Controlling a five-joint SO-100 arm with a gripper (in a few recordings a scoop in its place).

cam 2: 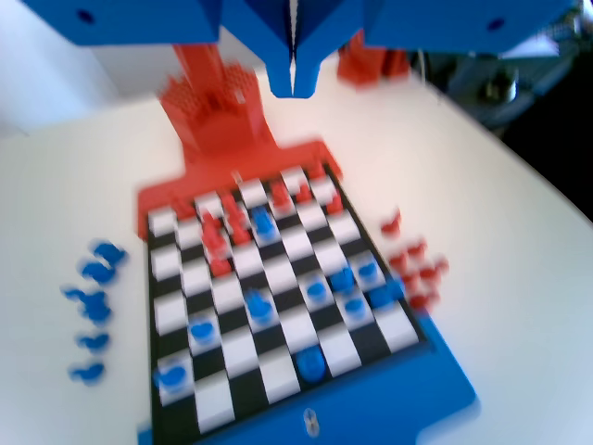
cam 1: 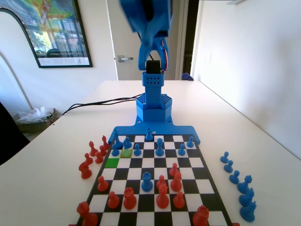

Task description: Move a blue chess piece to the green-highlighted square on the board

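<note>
One blue chess piece (cam 1: pixel 127 143), a small round-headed pawn, stands on the yellow-olive tinted square (cam 1: pixel 126 153) in the fixed view, far below the raised gripper (cam 2: pixel 294 82) and a little to its left in that picture. The green-highlighted square (cam 1: pixel 112 163) lies diagonally next to it, one row nearer the camera and one column further left, and it is bare. Other blue pawns (cam 1: pixel 137 149) stand in the same row, beside the piece on its right, and taller blue pieces (cam 1: pixel 159 147) stand among them, all beneath the arm's base end of the board (cam 1: pixel 155 200).

In the wrist view the gripper hangs high over the board (cam 2: pixel 232 394), its two jaws pressed together to a thin slit with nothing between them. The picture is blurred, so single pieces are hard to tell apart, but blue pieces sit on the near rows under the gripper and red pieces (cam 2: pixel 222 236) on the rows beyond it.

In the fixed view, red pieces (cam 1: pixel 162 195) fill the rows nearest the camera, farthest from the gripper. A cluster of red pieces (cam 1: pixel 92 155) stands off the board on the white table (cam 1: pixel 47 179), to the left below the gripper, and a line of blue pieces (cam 1: pixel 237 181) stands off the board to the right.
</note>
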